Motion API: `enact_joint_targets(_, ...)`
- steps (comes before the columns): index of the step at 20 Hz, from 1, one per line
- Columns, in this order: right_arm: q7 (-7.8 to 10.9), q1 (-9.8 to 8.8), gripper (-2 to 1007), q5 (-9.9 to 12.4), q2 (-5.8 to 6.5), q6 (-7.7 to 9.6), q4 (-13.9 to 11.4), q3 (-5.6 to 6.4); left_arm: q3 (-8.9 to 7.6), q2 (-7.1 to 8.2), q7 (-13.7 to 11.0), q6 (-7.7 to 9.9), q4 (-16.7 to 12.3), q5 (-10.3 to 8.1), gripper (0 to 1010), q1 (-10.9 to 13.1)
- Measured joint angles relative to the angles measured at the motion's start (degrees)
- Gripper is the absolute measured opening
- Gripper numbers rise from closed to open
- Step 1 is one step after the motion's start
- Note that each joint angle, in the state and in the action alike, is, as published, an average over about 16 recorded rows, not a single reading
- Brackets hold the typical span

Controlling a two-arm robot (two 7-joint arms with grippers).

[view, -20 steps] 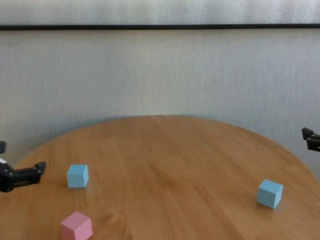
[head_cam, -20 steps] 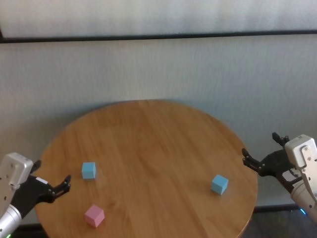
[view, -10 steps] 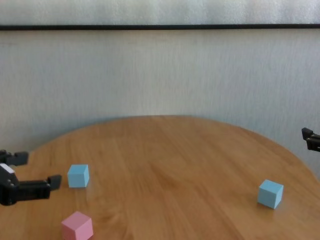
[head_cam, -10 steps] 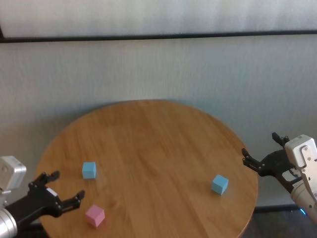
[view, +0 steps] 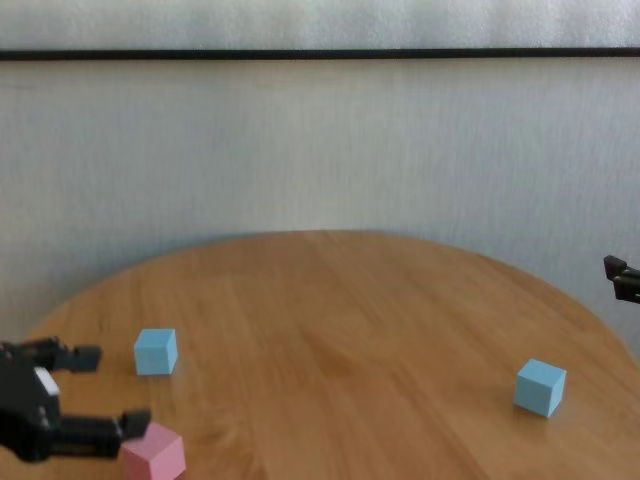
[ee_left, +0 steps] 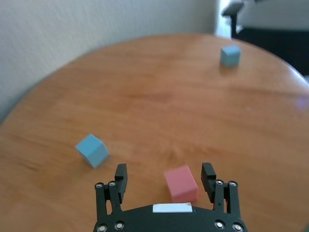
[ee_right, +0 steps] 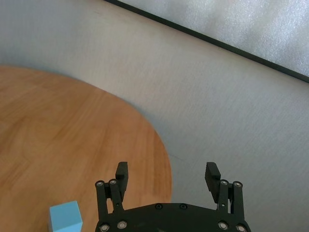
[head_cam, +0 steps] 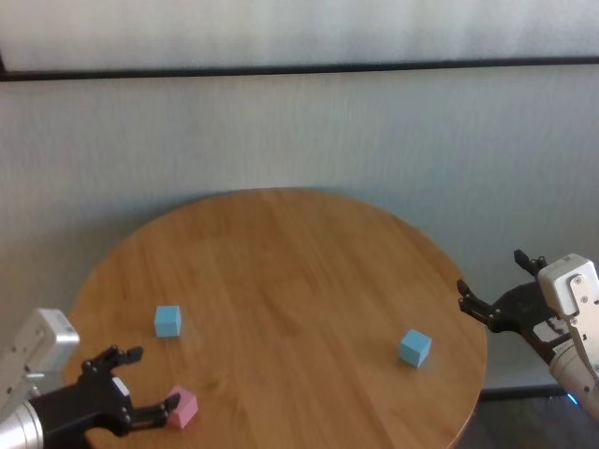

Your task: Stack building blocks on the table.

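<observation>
The round wooden table (head_cam: 299,253) holds three cubes. The pink cube (head_cam: 182,408) lies near the front left edge. My left gripper (head_cam: 150,379) is open right beside it. In the left wrist view the pink cube (ee_left: 181,183) shows between the open fingers of the left gripper (ee_left: 164,170), nearer one finger and not gripped. One light blue cube (head_cam: 168,320) sits just beyond, at the left. The other light blue cube (head_cam: 415,347) sits at the right. My right gripper (head_cam: 491,276) is open and empty, off the table's right edge.
A grey wall (head_cam: 299,131) with a dark horizontal strip (head_cam: 299,67) stands behind the table. The right blue cube (ee_right: 65,218) lies close to the table's curved right edge (ee_right: 161,159). The chest view shows bare wood (view: 350,310) between the cubes.
My left gripper has swung forward and down from beside the left blue cube to the pink cube. The cubes and the right arm have not moved.
</observation>
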Motion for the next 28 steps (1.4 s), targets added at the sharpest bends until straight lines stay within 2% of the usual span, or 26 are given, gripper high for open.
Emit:
enact_joint_targets(4, 0.00, 0.00, 1005, 0.0, 0.00, 0.00, 0.0, 0.00, 1.02, -0.36, -2.1, 0.66, 1.4, 1.21, 1003, -1.3)
enact_joint_targets(8, 0.00, 0.00, 1005, 0.0, 0.00, 0.00, 0.0, 0.00, 1.33, -0.85, -3.0, 2.19, 2.1, 1.75, 1003, -2.0)
enact_joint_targets(14, 0.00, 0.00, 1005, 0.0, 0.00, 0.00, 0.0, 0.00, 0.48, -1.91, -2.9, 6.49, 1.7, 0.60, 1003, -2.1)
enact_joint_targets(21, 0.00, 0.00, 1005, 0.0, 0.00, 0.00, 0.0, 0.00, -0.62, -2.98, -1.9, 12.46, -0.1, -1.26, 1003, -2.1)
enact_joint_targets(28, 0.00, 0.00, 1005, 0.0, 0.00, 0.00, 0.0, 0.00, -0.15, -3.41, -1.1, 17.07, -1.7, -1.25, 1003, -3.2)
